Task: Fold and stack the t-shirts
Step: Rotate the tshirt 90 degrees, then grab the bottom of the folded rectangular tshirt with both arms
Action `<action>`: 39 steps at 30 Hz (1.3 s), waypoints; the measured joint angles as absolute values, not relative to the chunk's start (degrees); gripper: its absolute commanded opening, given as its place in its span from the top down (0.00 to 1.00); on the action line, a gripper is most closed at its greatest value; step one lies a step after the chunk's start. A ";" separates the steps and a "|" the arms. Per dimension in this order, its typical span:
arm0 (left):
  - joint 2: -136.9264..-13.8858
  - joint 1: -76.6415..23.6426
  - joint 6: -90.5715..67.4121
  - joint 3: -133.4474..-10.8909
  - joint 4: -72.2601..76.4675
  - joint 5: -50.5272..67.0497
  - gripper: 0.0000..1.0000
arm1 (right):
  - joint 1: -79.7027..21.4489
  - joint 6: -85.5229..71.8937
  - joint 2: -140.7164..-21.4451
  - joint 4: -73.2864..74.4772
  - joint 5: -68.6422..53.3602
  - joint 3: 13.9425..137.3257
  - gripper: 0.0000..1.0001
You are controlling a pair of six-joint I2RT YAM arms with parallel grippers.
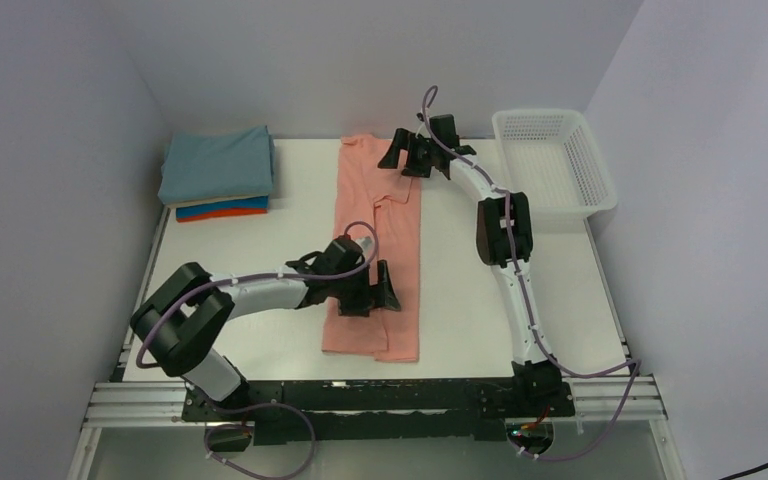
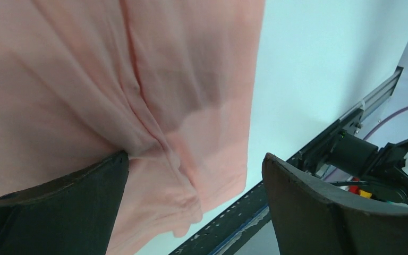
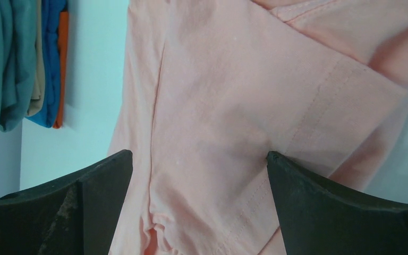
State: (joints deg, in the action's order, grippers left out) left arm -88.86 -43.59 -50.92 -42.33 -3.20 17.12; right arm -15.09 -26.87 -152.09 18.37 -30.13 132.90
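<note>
A salmon-pink t-shirt [image 1: 375, 235] lies in the middle of the table, folded lengthwise into a long strip. My left gripper [image 1: 375, 292] is open just above the strip's near part. In the left wrist view [image 2: 196, 175] the pink cloth [image 2: 111, 79] lies wrinkled between and beyond the jaws. My right gripper [image 1: 407, 158] is open over the strip's far end. In the right wrist view [image 3: 199, 164] the cloth [image 3: 244, 95] fills the gap between the jaws, with a sleeve seam showing. A stack of folded shirts [image 1: 218, 172], teal on top, sits at the back left and also shows in the right wrist view [image 3: 21, 58].
A white mesh basket [image 1: 560, 160] stands at the back right corner, beside the right arm. White walls enclose the table on the left, right and back. The metal rail [image 2: 297, 180] at the table's near edge lies close to the shirt's near end.
</note>
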 measured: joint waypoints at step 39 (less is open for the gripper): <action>-68.31 -49.52 -50.54 -29.89 -24.18 -0.30 0.79 | -36.67 -31.97 -76.25 22.13 -7.31 40.91 0.09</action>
